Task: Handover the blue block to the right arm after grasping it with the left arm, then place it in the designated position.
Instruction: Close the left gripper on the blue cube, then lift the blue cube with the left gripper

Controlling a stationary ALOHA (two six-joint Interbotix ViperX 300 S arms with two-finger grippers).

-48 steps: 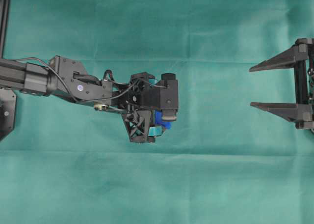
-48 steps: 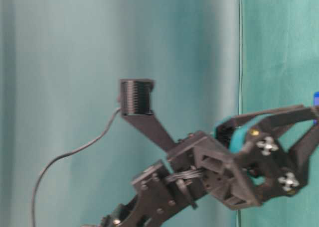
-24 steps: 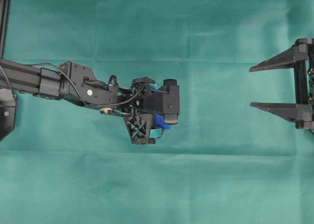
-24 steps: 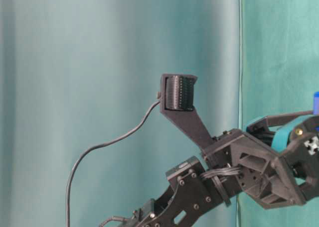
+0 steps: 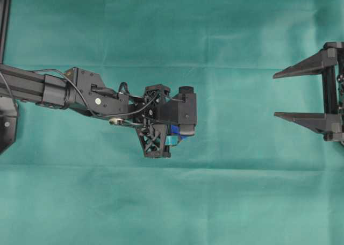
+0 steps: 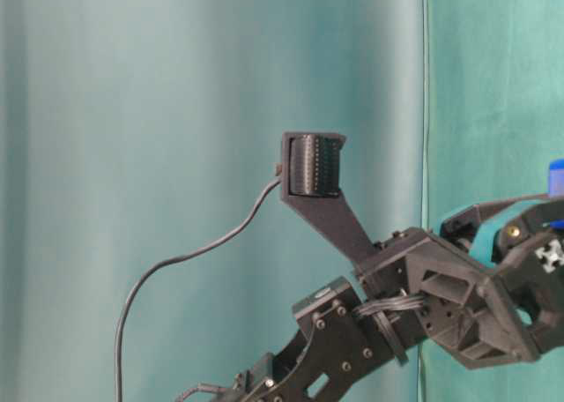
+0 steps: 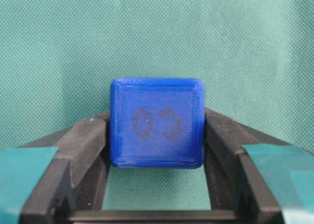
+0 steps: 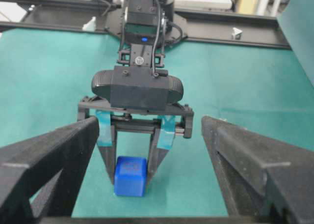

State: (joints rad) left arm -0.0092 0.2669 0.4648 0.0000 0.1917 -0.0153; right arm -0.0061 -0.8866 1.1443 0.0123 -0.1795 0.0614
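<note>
Your left jaws (image 7: 156, 170) now pinch the blue block (image 7: 157, 122) on the table (image 5: 215, 202), ready for lifting; right jaws (image 5: 301, 93) wait spread, well apart.

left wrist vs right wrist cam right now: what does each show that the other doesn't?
Left wrist only: a close look at the blue block with a faint "8" lying sideways on the facing face, and a teal-padded finger against each side of it.

Right wrist only: the left arm back to its base, the frame rails behind it, and the right gripper with its black fingers spread wide, nothing between them.

Both: the block between the fingers of the left gripper, and the green cloth beneath.
</note>
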